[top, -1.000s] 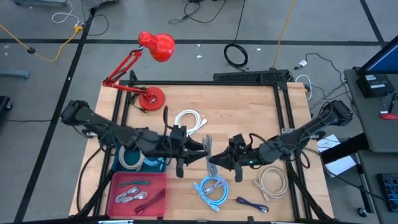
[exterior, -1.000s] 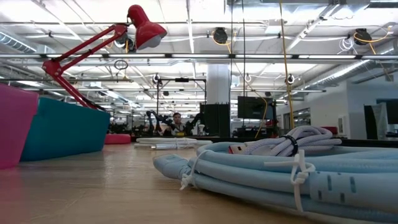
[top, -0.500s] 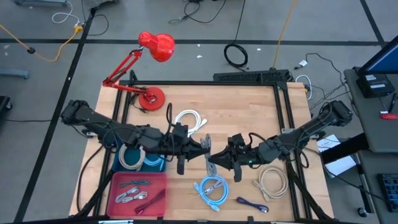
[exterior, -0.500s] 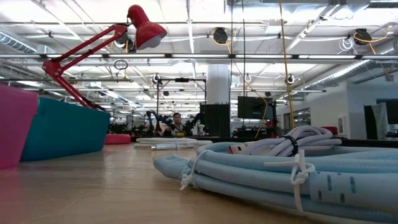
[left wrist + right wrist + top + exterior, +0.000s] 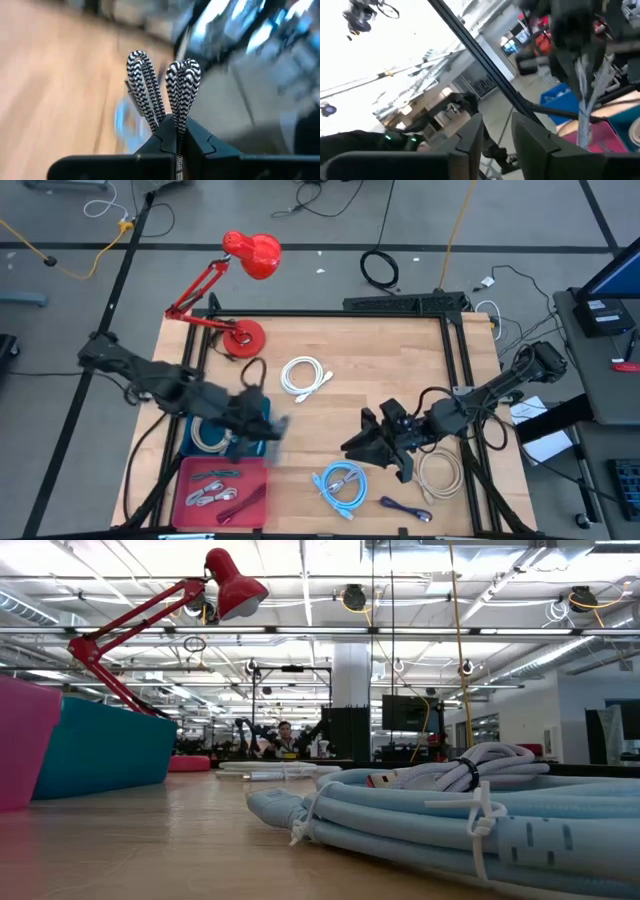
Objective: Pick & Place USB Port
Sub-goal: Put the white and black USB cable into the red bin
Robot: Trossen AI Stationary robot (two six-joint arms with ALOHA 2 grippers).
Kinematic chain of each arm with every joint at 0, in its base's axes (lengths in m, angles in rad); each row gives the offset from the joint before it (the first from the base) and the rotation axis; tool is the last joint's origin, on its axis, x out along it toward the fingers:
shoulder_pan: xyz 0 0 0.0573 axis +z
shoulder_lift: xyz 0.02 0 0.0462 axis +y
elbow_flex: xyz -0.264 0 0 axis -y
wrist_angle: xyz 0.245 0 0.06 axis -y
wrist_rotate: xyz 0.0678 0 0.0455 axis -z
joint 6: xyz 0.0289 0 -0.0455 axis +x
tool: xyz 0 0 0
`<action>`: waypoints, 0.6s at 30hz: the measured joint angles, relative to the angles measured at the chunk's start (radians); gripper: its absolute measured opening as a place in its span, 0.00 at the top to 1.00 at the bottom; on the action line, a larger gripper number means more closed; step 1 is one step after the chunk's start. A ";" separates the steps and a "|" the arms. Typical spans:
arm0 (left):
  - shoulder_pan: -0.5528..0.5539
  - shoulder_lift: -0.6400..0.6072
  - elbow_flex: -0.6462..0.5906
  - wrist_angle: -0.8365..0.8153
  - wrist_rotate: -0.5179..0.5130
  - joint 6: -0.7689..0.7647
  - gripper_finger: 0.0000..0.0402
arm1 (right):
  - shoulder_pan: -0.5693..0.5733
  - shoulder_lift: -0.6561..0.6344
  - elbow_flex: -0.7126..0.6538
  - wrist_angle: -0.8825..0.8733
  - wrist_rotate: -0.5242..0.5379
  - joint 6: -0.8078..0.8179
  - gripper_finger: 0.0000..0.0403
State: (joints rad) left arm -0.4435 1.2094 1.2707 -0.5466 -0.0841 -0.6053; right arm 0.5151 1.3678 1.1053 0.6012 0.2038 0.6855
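The left tool (image 5: 176,131) is clenched on the braided black-and-white cable (image 5: 162,85), over the teal bin (image 5: 250,442) at the high view's lower left. The right tool (image 5: 352,446), centre-right, is released and empty. Pick done; the drop remains.

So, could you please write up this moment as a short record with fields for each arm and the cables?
left end effector: shut on the black-and-white braided cable, over the teal bin
right end effector: open, empty, above the table beside the light blue cable coil
white cable coil: on the table, mid-back
beige cable coil: under the right arm
red bin: holds several cables
red lamp: back left corner
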 joint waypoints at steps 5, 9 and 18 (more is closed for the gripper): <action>-0.142 -0.025 -0.003 -0.377 0.055 -0.186 0.99 | 0.004 -0.020 0.000 0.007 0.001 -0.003 0.70; -0.254 0.011 -0.003 -0.508 0.066 -0.290 0.99 | -0.003 -0.025 0.000 -0.008 0.002 -0.019 0.69; -0.389 0.214 -0.002 -0.504 0.226 -0.277 0.99 | -0.037 -0.027 0.000 -0.039 0.003 0.011 0.69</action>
State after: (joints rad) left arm -0.8321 1.4232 1.2686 -1.0504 0.1414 -0.8819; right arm 0.4779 1.3407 1.1049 0.5621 0.2071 0.6963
